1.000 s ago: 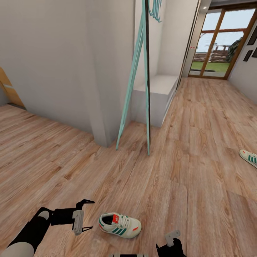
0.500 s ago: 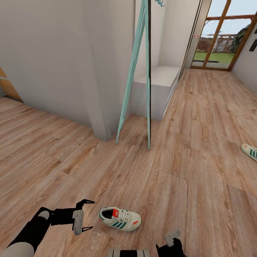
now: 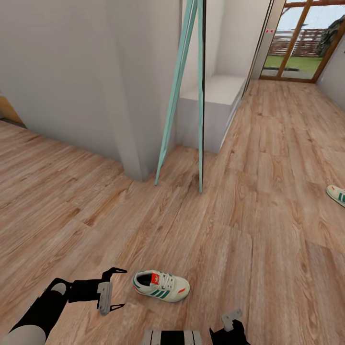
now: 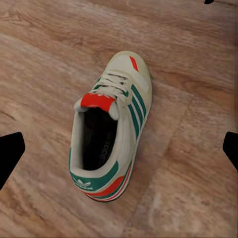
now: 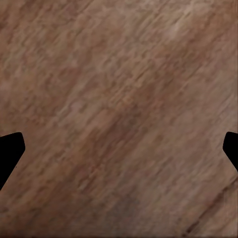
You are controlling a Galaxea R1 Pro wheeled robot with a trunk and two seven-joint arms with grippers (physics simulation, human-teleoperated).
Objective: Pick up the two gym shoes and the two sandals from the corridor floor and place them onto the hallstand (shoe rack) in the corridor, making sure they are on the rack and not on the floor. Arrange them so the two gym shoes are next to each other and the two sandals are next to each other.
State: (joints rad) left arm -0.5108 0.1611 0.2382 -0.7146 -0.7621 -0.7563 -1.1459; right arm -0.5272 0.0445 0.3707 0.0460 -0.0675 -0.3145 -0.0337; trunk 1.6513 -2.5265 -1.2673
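Shoe pickup, sneaker sitting right next to the left gripper

Going left to right in the head view: the black-and-grey left gripper (image 3: 117, 288) hangs low over the light brown wood-plank corridor floor (image 3: 268, 249) with its fingers spread wide and nothing in them, and the cream-white lace-up sneaker with green side stripes and a red tongue label (image 3: 161, 285) lies upright on the planks just beside it, toe pointing right. The left wrist view looks straight down on that same shoe (image 4: 110, 131) between the two dark fingertips, not touching either. Further back a mint-green leaning frame (image 3: 184, 91) stands against the white wall next to a low white bench unit (image 3: 218, 108). The right gripper (image 3: 231, 322) barely pokes in at the bottom edge, and its wrist view has both tips far apart over bare floor. The second matching sneaker (image 3: 337, 194) lies on the floor at the far right edge, well apart from the first.
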